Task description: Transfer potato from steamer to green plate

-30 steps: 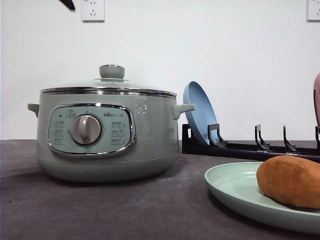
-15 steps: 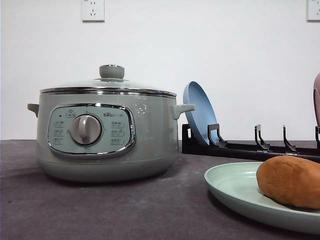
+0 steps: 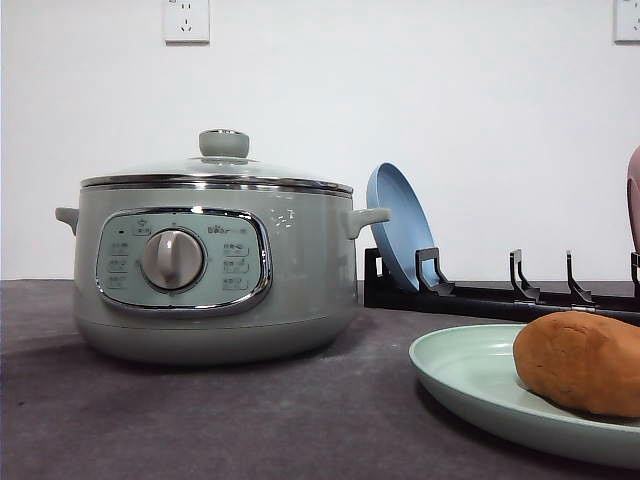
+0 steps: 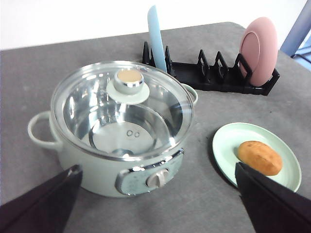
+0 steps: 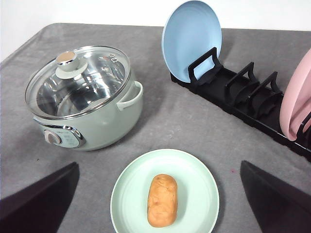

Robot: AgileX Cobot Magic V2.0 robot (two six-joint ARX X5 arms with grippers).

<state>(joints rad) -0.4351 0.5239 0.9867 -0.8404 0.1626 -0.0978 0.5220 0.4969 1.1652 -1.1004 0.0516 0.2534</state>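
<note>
1. we judge the transfer to be finished: the brownish-orange, oblong, matte-skinned potato (image 5: 163,200) lies flat near the middle of the wide, shallow, pale mint-green round plate (image 5: 131,194), touching nothing else.
2. the large, round, pale sage-green steamer (image 5: 102,121) stands with its knobbed glass lid (image 4: 129,82) seated on the rim; through the glass we see a bare shiny bowl with nothing in it.
3. taking the steamer as the middle of the clock in the front view, the green plate sits at about 4 o'clock on the grey worktop (image 3: 200,420), apart from the pot; a black slotted rack (image 5: 243,97) lies beyond at about 3 o'clock, holding a blue plate (image 5: 192,39) and a pink plate (image 4: 257,48) on edge.
4. we see no step left on the potato itself; the next move, as we judge it, calls only for keeping both arms away from the plate and the lid.
5. the left tool (image 4: 155,204) is spread wide, its dark fingers (image 4: 43,204) at either side of its view, gripping nothing and touching nothing.
6. the right tool (image 5: 155,208) is likewise spread wide and empty, hanging above the plate, well clear of the potato.
</note>
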